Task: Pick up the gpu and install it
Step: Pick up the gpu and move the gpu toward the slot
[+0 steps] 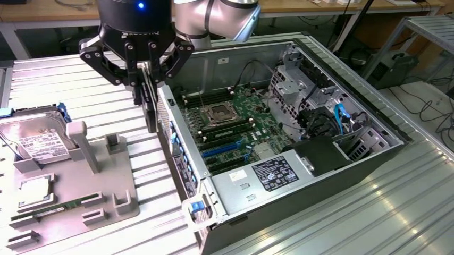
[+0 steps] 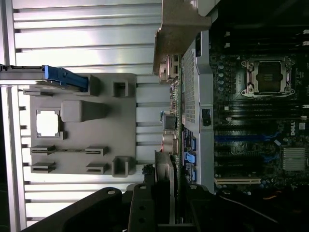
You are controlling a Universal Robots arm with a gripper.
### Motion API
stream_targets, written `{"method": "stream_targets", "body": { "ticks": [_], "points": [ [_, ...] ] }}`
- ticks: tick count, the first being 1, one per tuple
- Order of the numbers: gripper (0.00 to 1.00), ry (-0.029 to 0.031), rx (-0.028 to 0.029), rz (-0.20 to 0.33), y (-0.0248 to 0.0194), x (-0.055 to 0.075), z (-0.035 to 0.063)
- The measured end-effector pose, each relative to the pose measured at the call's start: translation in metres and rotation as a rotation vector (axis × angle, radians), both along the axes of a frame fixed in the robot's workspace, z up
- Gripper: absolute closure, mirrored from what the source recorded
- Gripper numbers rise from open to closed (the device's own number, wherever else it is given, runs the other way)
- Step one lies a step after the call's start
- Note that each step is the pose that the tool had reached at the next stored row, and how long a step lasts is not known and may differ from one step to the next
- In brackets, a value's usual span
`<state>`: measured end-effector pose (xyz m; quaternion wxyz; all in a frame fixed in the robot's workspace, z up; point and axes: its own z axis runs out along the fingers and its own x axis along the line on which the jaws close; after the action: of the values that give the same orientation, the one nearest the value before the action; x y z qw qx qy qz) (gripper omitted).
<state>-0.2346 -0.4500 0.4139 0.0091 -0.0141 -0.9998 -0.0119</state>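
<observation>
Over the computer case (image 1: 178,154) edge, gripper (image 1: 145,93) tight around the gpu (image 1: 151,119).

This is a robotics lab or test workshop, not a home or an office. A desktop computer case (image 1: 220,64) lies on its side with the panel off and its circuit board (image 1: 234,119) bare. It rests on a tabletop (image 1: 78,74) built of ribbed aluminium rails. Above the case's edge hangs an industrial robot arm (image 1: 212,18), its black claw (image 1: 146,89) clamped on a graphics card (image 1: 151,114). Beside the case stands a grey moulded holder (image 1: 120,180) with slots for spare parts, a hard drive (image 1: 35,143) among them. Beyond the case are wooden workbenches (image 1: 305,8), a metal frame (image 1: 429,24) and loose cables (image 1: 426,106) on the floor.
</observation>
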Motion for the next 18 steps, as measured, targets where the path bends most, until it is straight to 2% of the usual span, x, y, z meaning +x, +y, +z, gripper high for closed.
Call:
{"method": "stream_targets", "body": {
  "ticks": [18],
  "points": [
    [0.72, 0.0, 0.0, 0.0, 0.0, 0.0108, 0.0]
  ]
}}
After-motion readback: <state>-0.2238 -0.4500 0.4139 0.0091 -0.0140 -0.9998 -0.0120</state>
